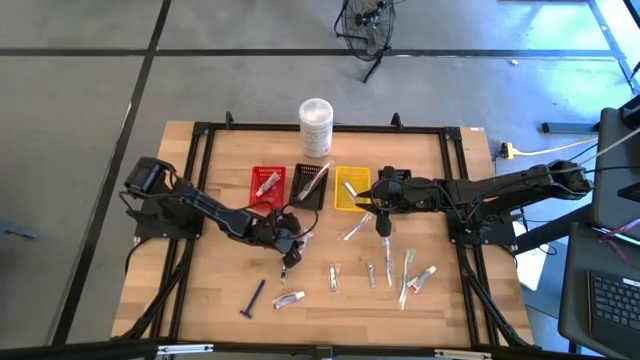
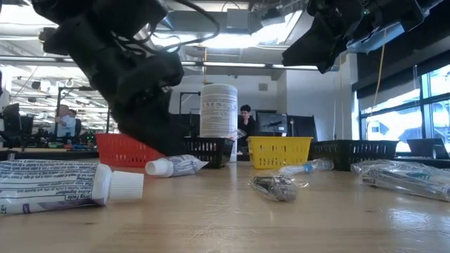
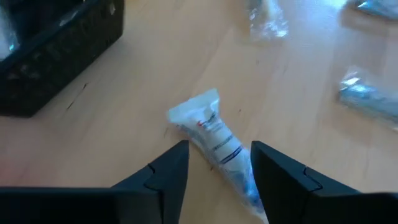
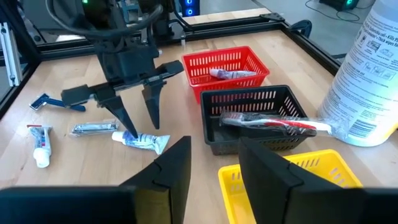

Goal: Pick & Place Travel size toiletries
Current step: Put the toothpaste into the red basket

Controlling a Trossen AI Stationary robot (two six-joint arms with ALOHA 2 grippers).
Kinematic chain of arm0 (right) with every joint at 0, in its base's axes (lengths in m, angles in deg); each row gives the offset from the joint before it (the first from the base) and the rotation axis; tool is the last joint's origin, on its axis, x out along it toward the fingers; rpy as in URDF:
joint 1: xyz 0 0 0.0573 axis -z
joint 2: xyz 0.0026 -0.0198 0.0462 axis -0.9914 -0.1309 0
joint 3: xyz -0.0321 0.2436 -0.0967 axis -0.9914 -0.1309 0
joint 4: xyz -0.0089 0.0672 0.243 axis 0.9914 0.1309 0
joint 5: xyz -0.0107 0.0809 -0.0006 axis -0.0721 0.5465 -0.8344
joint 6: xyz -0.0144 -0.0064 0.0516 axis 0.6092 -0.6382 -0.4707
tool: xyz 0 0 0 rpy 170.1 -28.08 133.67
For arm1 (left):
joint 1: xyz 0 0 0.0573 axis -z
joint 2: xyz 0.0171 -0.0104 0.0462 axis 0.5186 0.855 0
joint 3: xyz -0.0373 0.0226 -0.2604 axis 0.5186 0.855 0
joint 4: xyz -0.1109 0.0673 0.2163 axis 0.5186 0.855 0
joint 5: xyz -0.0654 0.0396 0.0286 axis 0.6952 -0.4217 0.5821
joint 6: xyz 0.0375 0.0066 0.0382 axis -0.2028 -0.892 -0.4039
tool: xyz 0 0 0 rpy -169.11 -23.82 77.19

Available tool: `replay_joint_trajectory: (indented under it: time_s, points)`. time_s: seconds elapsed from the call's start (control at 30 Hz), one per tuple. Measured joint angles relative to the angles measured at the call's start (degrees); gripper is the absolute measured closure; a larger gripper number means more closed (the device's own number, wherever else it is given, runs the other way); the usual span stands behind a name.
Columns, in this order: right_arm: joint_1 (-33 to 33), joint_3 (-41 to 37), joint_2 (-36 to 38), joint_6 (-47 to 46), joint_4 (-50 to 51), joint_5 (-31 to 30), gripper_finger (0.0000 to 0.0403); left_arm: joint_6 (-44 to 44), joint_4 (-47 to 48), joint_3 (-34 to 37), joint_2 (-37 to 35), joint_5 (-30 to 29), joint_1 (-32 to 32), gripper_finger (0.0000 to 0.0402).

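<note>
A small white tube with red and blue marks (image 3: 214, 138) lies flat on the wood. My left gripper (image 3: 219, 147) is open, pointing down, with one finger on either side of the tube's cap end; the right wrist view shows this gripper (image 4: 143, 129) over the tube (image 4: 142, 141). My right gripper (image 4: 214, 142) is open and holds nothing. It hovers near the yellow basket (image 1: 350, 188). More toiletries lie toward the near edge: a blue razor (image 1: 252, 298), a tube (image 1: 288, 298), silvery pieces (image 1: 334, 277) and toothbrushes (image 1: 408, 270). My left gripper stands astride the white tube's cap end (image 4: 118, 136), coming from above with its fingers pointing down. I cannot tell whether a fingertip (image 4: 130, 132) touches the tube. The tube lies flat on the table.
The red basket (image 1: 267, 186) holds a tube and the black basket (image 1: 312, 184) a wrapped toothbrush. A tall white container (image 1: 315, 125) stands behind them. A dark frame (image 1: 200, 130) rims the table. People sit in the room beyond (image 2: 246, 116).
</note>
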Motion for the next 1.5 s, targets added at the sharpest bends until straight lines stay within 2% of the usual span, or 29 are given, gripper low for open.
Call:
replay_joint_trajectory:
  time_s: [0.17, 0.5, 0.8, 1.0, 1.1, 1.2, 1.37, 1.5]
  points:
    - [0.0, 0.0, 0.0, 1.77, -0.07, 0.01, 0.0276, 0.12, -4.69, -0.06, 1.44, -0.67, -0.07, 0.0228]
    - [0.07, 0.02, 0.0, 7.23, -0.61, 0.0, 0.028, 4.0, -4.01, -0.11, 4.74, -0.82, -0.1, 0.0234]
    - [0.07, 0.02, 0.0, 7.72, -0.99, 0.0, 0.0266, 0.66, -3.42, -0.09, 4.53, -1.04, -0.35, 0.0298]
    - [0.07, 0.02, 0.0, 7.69, -0.99, 0.0, 0.0271, 0.98, -3.16, -0.09, 4.34, -0.69, -0.38, 0.0327]
    - [0.09, 0.02, 0.0, 7.69, -0.99, 0.0, 0.0276, 1.74, -0.52, 0.04, 2.27, 0.45, -0.39, 0.0335]
    - [0.09, 0.02, 0.0, 7.68, -0.95, 0.02, 0.0279, 3.24, 4.19, 0.04, -2.73, 0.07, -0.37, 0.0338]
    - [0.09, 0.02, 0.0, 7.5, -0.95, 0.02, 0.0275, 3.45, 17.1, -0.01, -13.63, -5.78, -0.61, 0.0339]
    - [0.07, 0.02, 0.0, 7.48, -0.97, 0.02, 0.0269, 3.16, 29.91, -0.01, -21.22, -10.52, -3.29, 0.0339]
